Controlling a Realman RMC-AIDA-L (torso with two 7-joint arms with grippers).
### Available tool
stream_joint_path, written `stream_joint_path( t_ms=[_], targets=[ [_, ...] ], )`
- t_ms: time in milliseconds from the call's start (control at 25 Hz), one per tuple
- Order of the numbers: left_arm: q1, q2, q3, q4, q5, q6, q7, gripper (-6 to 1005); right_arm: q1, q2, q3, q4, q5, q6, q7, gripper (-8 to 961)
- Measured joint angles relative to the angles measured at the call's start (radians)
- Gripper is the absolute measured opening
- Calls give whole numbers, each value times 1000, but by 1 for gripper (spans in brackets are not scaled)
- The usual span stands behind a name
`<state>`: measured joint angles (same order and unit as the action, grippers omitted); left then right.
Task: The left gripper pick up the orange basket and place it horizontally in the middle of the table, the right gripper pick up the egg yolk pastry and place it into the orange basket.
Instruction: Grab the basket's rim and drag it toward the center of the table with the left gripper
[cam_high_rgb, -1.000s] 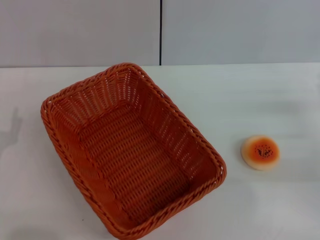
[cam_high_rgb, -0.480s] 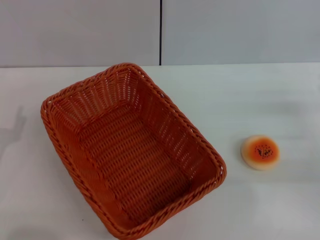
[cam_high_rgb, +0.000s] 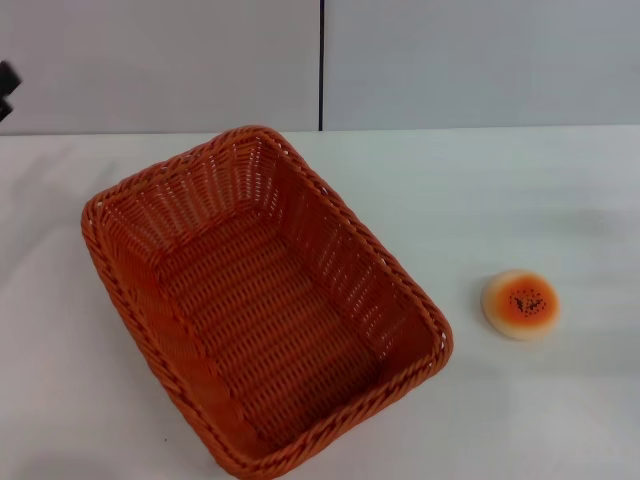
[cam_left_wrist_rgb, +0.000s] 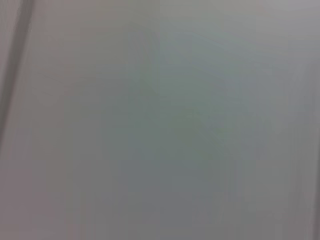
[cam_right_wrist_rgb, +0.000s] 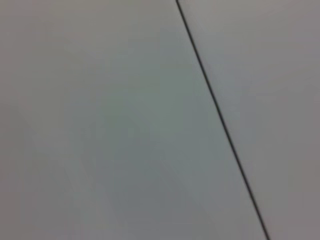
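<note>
Head view: the basket (cam_high_rgb: 265, 300) sits diagonally on the white desk (cam_high_rgb: 540, 190), left of centre, empty. The pastry (cam_high_rgb: 520, 304) lies on the desk well to its right, apart from it. A black tip of the left end effector (cam_high_rgb: 6, 90) shows at the far left edge; its opening cannot be told. Both wrist views show only blank grey wall.
</note>
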<state>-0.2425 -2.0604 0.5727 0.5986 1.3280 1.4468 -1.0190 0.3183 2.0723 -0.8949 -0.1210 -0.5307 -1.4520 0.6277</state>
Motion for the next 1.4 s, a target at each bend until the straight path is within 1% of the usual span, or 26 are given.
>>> stream_joint_path(
  t_ms=[80, 120, 160, 200, 280, 320, 360, 440, 520, 560, 600, 640, 680, 800, 840, 880, 920, 1000, 1120, 1160, 1200, 1320, 1360, 1400],
  targets=[
    [0, 1, 59, 161, 74, -35, -155, 718, -6, 0, 9, -5, 0, -1, 0, 473],
    [-7, 1, 85, 277, 150, -43, -261, 718, -6, 0, 12, -5, 0, -1, 0, 473],
    [-9, 2, 88, 300, 170, -43, -282, 718, -8, 0, 18, -5, 0, -1, 1, 473],
    [-15, 2, 94, 348, 203, -42, -328, 718, -8, 0, 18, -5, 0, -1, 1, 473],
    [-30, 2, 108, 487, 309, -32, -450, 718, -10, 0, 22, -6, 0, -2, 1, 473],
    [-30, 2, 108, 487, 309, -32, -450, 718, -12, 0, 23, -7, 0, -2, 1, 473],
    [-41, 2, 119, 574, 381, -22, -521, 718, -13, 0, 23, -10, 0, -2, 1, 473],
    [-61, 2, 160, 710, 505, -7, -631, 718, -15, 0, 24, -15, 0, -2, 1, 473],
    [-63, 2, 169, 729, 522, -7, -645, 718, -15, 0, 25, -16, 0, -2, 1, 473],
    [-77, 2, 216, 810, 622, -3, -713, 718, -15, 0, 25, -18, 0, -2, 1, 473],
    [-86, 2, 248, 845, 681, -2, -745, 719, -15, 0, 25, -19, 0, -2, 1, 473],
    [-86, 2, 248, 845, 681, -2, -745, 719, -15, 0, 26, -22, 0, -2, 1, 473],
    [-99, 2, 285, 884, 752, 1, -788, 719, -15, 0, 26, -24, 0, -1, 1, 473],
    [-99, 2, 285, 884, 752, 1, -788, 719, -15, -1, 26, -29, 0, 4, 1, 473],
    [-154, 1, 364, 941, 938, 32, -882, 719, -15, -1, 26, -30, 0, 5, 1, 473],
    [-154, 1, 364, 941, 938, 32, -882, 719, -14, -1, 26, -30, 0, 5, 1, 473],
    [-209, -2, 402, 956, 1080, 85, -935, 719, -14, -1, 26, -30, 0, 6, 1, 473],
    [-264, -8, 458, 961, 1213, 119, -980, 719, -13, -1, 28, -30, 0, 7, 1, 473],
    [-287, -9, 527, 957, 1278, 117, -1026, 719, -13, -1, 36, -28, 0, 7, 1, 473],
    [-287, -9, 527, 957, 1278, 117, -1026, 719, -13, 0, 36, -27, 0, 7, 1, 473],
    [-300, -10, 571, 953, 1315, 118, -1058, 719, -13, 0, 36, -26, 0, 8, 1, 473],
    [-308, -12, 648, 951, 1350, 121, -1099, 720, -14, 0, 36, -23, 0, 10, 1, 473],
    [-308, -12, 648, 951, 1350, 121, -1099, 720, -14, 0, 36, -22, 0, 11, 1, 473],
    [-312, -12, 699, 949, 1369, 122, -1128, 720, -14, 0, 37, -21, 0, 11, 1, 473]
  ],
)
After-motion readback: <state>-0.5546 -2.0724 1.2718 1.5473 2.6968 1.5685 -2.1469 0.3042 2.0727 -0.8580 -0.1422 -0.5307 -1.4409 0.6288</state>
